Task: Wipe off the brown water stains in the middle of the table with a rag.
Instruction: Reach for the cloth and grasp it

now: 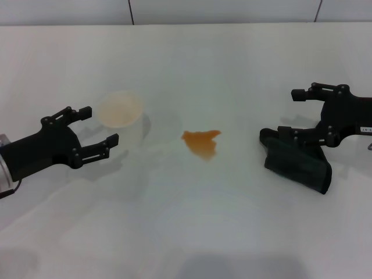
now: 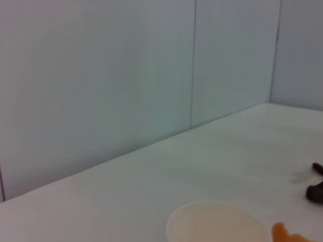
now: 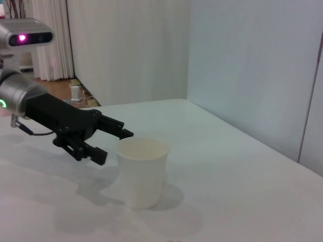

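The white surface (image 1: 232, 70) stretched wide and bare in front of the robot, backed by a pale wall. On its left side the left hand (image 1: 99, 129) hovered low with its fingers spread apart, holding nothing, just beside a white cup (image 1: 121, 113) that stood upright; from the right wrist view the fingertips looked close to the cup's rim but not touching it. Over on the right the right hand (image 1: 297, 113) sat above the rag (image 1: 296, 160), its fingers splayed wide. I could not say whether the lower finger was pressing the cloth, only resting against it, or clear of it. The rag lay on the surface in a dark, lumpy heap, well apart from the stains (image 1: 201, 141), which sat as a small orange-brown puddle about midway between cup and rag.

The step in hand seemed to be picking up the rag. I would have had the right hand settle over the thickest fold and close firmly on it, so that a good wad hung below the fingers. Then the cloth alone would meet the puddle.
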Motion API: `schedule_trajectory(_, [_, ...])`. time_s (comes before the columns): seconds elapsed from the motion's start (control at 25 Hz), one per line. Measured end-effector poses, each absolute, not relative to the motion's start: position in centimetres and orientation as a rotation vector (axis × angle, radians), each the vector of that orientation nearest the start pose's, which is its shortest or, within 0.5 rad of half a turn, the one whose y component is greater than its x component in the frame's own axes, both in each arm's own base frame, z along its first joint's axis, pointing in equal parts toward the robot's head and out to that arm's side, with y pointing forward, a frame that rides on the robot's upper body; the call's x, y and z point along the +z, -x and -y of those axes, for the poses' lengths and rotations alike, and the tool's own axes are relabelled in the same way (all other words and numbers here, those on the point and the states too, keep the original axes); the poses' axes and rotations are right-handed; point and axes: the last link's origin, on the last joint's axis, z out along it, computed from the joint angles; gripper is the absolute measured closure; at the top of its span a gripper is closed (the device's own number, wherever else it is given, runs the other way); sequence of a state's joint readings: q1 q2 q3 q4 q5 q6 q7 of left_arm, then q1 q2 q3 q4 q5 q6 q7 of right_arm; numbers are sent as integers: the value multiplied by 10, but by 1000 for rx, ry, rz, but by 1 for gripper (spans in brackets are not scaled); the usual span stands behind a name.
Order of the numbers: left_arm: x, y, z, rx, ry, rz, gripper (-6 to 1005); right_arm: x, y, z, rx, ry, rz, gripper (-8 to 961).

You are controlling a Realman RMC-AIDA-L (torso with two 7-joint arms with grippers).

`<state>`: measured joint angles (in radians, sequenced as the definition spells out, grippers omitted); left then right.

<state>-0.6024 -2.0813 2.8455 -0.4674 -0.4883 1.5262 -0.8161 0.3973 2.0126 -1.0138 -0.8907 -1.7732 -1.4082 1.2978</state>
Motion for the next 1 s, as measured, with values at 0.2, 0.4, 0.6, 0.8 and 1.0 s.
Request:
schedule_trajectory(0.2, [7,327,-297,-662,2429,467,105,30,-259,-340,503,2670,-251,87])
schedule_trajectory(0.4, [29,330,-285,-741,2368,469,105,30,-259,-340,503,2670,-250,87])
schedule_trajectory(0.6, [57,319,-286,-900,2318,574,105,30,-258,-340,511,2668,-251,87])
schedule_trajectory(0.8, [85,294,-314,-895,2401,866,105,29,-258,-340,514,2671,-253,87])
schedule_trajectory(1.0, [101,264,-343,-681,2548,961,105,29,-260,-338,514,2669,-266,87])
